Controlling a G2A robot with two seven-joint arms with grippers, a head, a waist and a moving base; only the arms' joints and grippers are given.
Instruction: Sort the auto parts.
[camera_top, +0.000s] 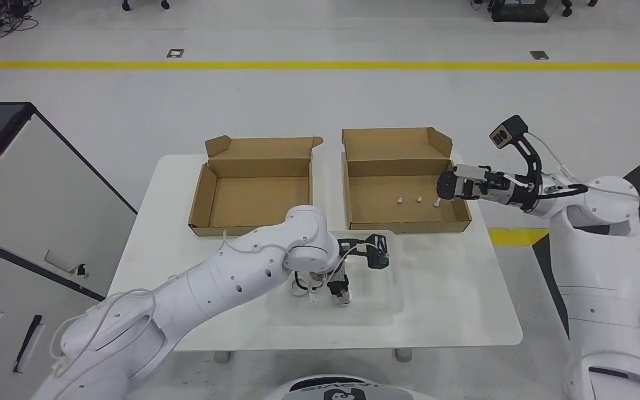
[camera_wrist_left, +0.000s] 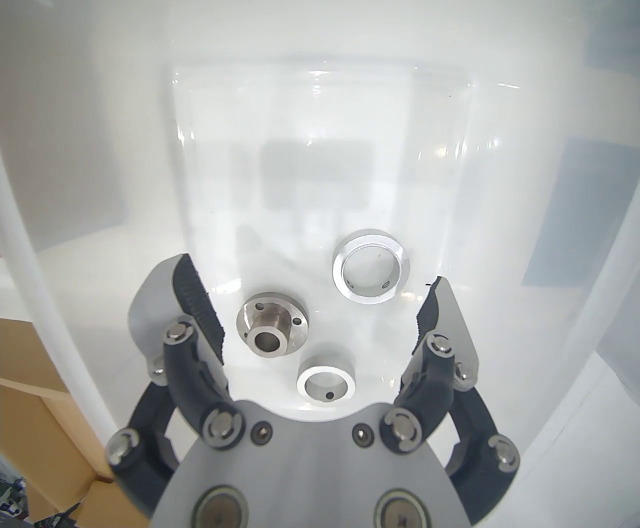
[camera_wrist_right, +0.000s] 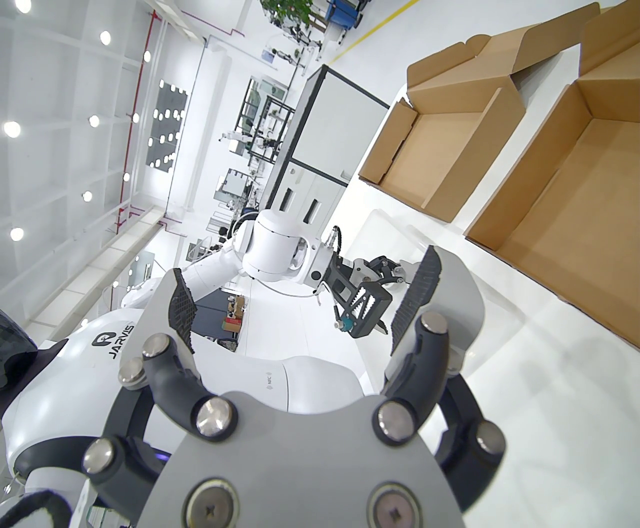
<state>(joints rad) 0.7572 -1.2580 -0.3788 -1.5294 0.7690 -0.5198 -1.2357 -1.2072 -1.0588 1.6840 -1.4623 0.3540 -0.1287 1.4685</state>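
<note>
My left gripper (camera_wrist_left: 311, 287) is open just above a clear plastic tray (camera_wrist_left: 450, 150), with nothing between its fingers. Three metal parts lie on the tray floor below it: a flanged hub (camera_wrist_left: 272, 327), a large ring (camera_wrist_left: 371, 272) and a small ring (camera_wrist_left: 326, 382). From above, the left gripper (camera_top: 338, 288) points down at the front middle of the table. My right gripper (camera_top: 445, 186) hangs open and empty over the right edge of the right cardboard box (camera_top: 405, 225). Three small pale parts (camera_top: 418, 200) lie in that box.
The left cardboard box (camera_top: 250, 200) stands open beside the right one, both at the back of the white table (camera_top: 460, 300). In the right wrist view, both boxes (camera_wrist_right: 440, 145) (camera_wrist_right: 565, 200) and the left arm's gripper (camera_wrist_right: 372, 282) show beyond my right gripper (camera_wrist_right: 305, 280).
</note>
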